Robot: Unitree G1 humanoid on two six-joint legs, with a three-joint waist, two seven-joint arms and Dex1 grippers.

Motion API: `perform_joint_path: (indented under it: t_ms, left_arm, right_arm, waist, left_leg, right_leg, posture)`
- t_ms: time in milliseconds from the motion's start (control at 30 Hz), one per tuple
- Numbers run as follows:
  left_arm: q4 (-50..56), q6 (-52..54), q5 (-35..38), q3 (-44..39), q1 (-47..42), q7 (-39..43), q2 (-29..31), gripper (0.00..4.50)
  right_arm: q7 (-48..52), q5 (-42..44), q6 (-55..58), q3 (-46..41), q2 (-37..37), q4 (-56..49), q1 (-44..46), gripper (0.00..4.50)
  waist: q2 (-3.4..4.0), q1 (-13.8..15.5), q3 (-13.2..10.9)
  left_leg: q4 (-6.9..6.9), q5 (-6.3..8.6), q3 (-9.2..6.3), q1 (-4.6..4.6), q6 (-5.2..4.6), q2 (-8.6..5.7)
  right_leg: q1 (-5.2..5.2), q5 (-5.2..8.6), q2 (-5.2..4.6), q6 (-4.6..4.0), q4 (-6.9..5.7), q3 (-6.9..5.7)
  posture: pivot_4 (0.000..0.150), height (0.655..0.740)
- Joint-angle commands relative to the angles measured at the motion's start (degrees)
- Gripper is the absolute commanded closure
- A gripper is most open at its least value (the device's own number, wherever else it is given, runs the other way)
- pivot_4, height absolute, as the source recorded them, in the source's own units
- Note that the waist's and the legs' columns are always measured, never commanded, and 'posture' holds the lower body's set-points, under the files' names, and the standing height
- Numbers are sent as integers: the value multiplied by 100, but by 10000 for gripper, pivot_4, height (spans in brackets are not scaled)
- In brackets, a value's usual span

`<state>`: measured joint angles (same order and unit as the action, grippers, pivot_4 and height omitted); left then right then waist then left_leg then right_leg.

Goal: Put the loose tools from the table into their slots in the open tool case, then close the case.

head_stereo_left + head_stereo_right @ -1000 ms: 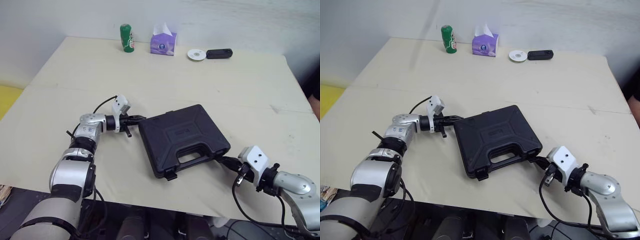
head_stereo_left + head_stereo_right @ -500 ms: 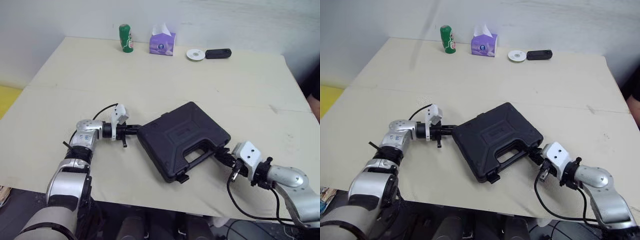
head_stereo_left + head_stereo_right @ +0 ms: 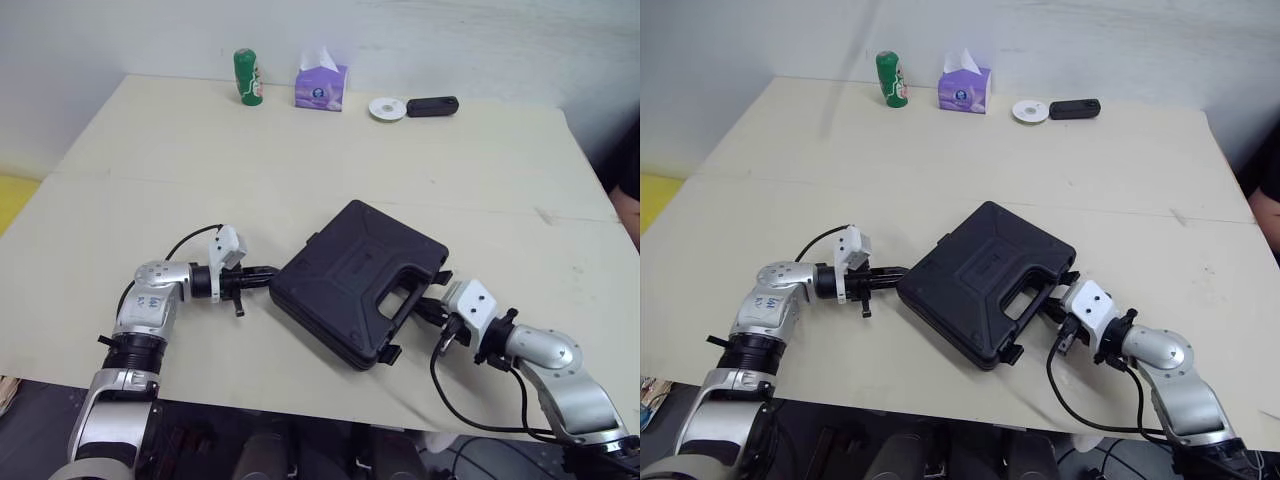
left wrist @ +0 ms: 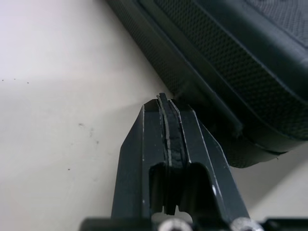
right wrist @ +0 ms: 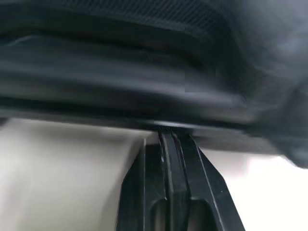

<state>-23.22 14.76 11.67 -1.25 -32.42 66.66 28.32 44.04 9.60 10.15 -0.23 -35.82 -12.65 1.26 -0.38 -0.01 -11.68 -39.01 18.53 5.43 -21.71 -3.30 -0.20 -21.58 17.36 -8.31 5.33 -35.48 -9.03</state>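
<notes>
the left arm [image 3: 150, 295] is bending at the elbow, its forearm lying low and pointing across toward the robot's right. the left end effector [image 3: 268, 272] is stretching out level, its two black fingers [image 4: 144, 144] pressing flat together with no gap at the tip. the right arm [image 3: 548, 352] is angling in from the right side, its forearm pointing forward and to the left. the right end effector [image 3: 428, 308] is reaching out low, its fingers [image 5: 144, 192] likewise lying tight against each other.
</notes>
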Motion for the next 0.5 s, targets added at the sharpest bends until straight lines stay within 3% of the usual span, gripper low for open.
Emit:
perform_joint_path:
  t_ms: [33,333,500]
  left_arm:
    - [132,-16,105,-142,15,-244,98,44440]
    - [153,11,272,-174,-139,-304,258,44440]
    - [564,384,754,-376,-527,34,524,44440]
  right_arm:
    - [-42,13,-86,8,24,-312,31,45000]
    - [-163,-32,-6,56,101,-572,-7,45000]
    - [-120,55,145,-341,-136,-892,-563,45000]
  waist:
    - [0,0,0]
    - [0,-8,0]
    - [0,5,0]
  left_leg:
    - [0,0,0,0,0,0]
    - [2,-1,0,2,3,0]
    - [4,0,-1,1,3,0]
  right_leg:
    - [0,0,0,0,-1,0]
    - [0,0,0,0,-1,0]
    - [-1,0,1,0,1,-1]
  posture:
    - [1500,7400]
    - [1500,7400]
    - [1500,7400]
